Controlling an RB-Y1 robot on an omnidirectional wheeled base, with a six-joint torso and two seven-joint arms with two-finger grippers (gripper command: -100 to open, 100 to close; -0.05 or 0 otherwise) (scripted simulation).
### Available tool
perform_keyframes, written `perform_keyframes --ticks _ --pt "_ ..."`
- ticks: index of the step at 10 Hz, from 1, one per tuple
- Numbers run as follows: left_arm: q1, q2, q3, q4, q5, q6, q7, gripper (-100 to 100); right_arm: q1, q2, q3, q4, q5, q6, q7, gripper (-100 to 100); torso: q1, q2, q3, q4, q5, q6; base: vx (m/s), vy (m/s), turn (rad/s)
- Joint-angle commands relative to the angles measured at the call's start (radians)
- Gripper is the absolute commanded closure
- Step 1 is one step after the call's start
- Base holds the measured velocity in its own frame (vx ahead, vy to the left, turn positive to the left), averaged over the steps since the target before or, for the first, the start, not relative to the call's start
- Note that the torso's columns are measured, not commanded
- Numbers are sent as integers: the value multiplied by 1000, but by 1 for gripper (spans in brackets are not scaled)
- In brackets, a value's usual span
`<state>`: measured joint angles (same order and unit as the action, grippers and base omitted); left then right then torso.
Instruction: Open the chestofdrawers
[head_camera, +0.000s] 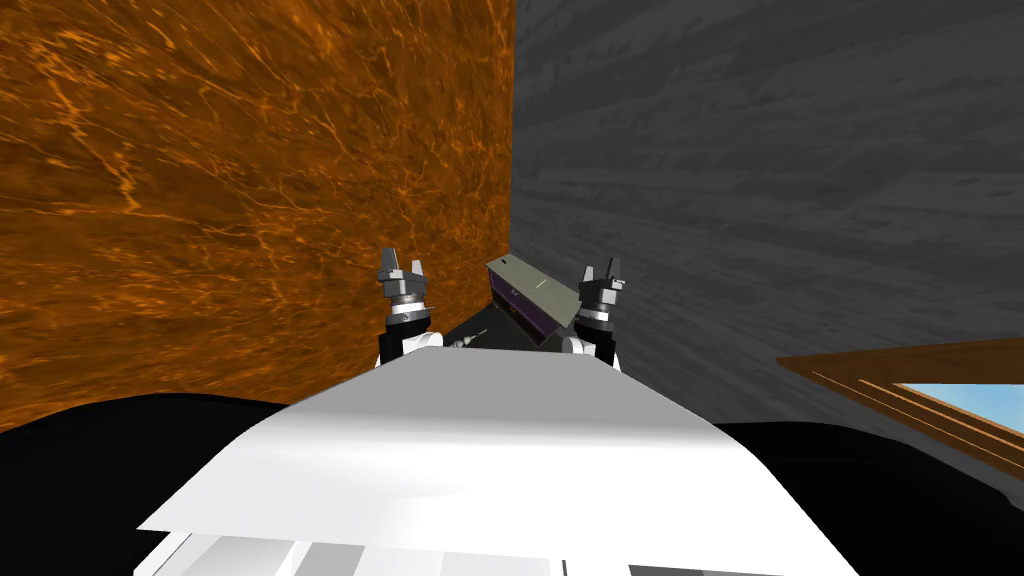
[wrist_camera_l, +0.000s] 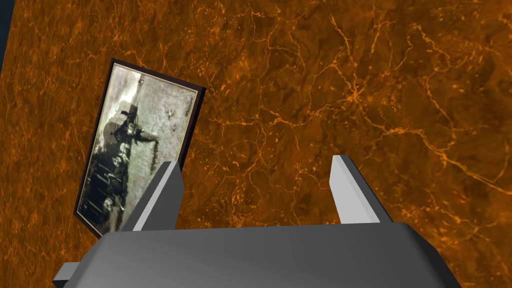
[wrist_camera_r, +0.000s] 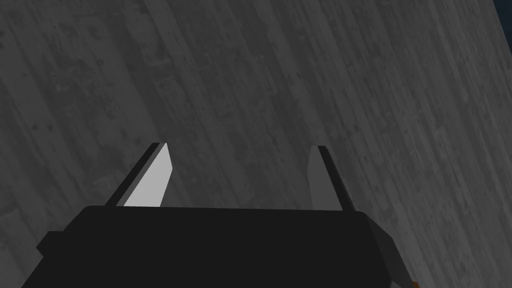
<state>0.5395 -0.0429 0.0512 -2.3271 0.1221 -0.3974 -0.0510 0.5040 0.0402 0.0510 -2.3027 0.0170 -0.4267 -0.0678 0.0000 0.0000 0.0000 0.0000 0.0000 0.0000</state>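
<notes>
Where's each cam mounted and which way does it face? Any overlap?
Head: on the head, steeply down and forward into the corner where orange wall meets grey wall; chest of drawers there, left gripper and right gripper either side of it.
Left wrist: on the left hand, along its open fingers, facing the orange wall.
Right wrist: on the right hand, along its open fingers, facing the grey wall.
Shared: head and left wrist, orange wall; head and right wrist, grey wall.

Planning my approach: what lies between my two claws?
In the head view, the chest of drawers, grey-topped with a dark front, shows between the left claw and the right claw, nearer the right.
</notes>
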Motion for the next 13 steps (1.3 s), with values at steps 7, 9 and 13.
perform_keyframes --ticks 7,9,13 --pt "0 0 0 0 0 0 0 0 0 0 0 0 0 0 0 0 0 470 -939 470 0 0 0 0 0" --pt "0 0 0 0 0 0 0 0 0 0 0 0 0 0 0 0 0 618 -1234 617 0 0 0 0 0" --pt "0 0 0 0 0 0 0 0 -27 -135 28 58 97 7 73 -100 1 735 -1476 736 0 0 38 21 16"
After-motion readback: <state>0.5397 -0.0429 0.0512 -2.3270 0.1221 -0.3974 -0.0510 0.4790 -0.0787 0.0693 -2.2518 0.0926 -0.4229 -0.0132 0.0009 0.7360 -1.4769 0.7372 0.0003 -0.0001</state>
